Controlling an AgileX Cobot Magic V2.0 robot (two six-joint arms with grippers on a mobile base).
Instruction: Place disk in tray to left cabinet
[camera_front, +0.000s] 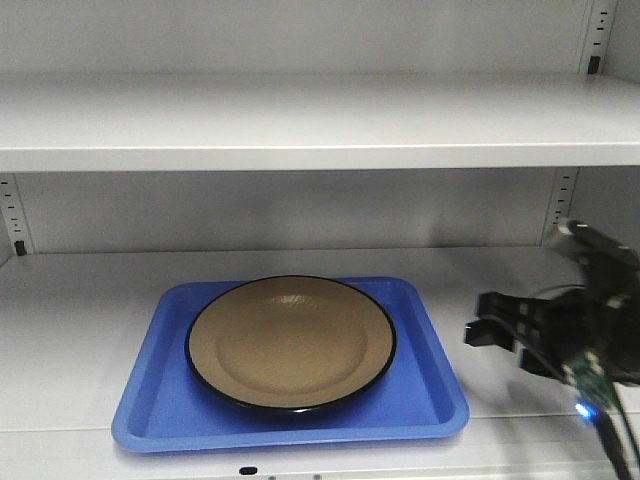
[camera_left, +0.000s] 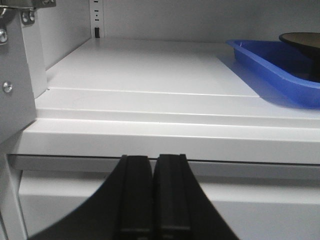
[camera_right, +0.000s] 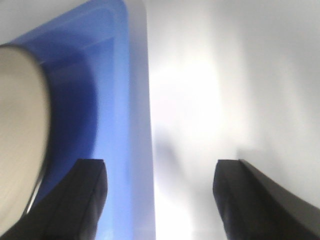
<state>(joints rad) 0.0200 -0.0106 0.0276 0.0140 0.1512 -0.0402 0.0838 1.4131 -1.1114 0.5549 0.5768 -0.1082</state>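
Front view: disk sits flat and centred in the blue tray, tray rests on the lower shelf of the left cabinet, near the front edge. Right gripper hangs just off the tray's right rim, apart from it, holding nothing. Placement looks done; the arm is likely beside the tray because that rim was its hold side. Left arm not seen here.

Left wrist view: left gripper has its jaws pressed together, nothing between them, parked low in front of the shelf lip and well apart from the tray, so it stays out of the way. Disk edge shows over the tray's rim at far right.

Right wrist view: blurry. Right gripper jaws are spread wide, empty, with the tray's rim and bare shelf between them. Disk lies at left inside the tray. Spread jaws suit a release.
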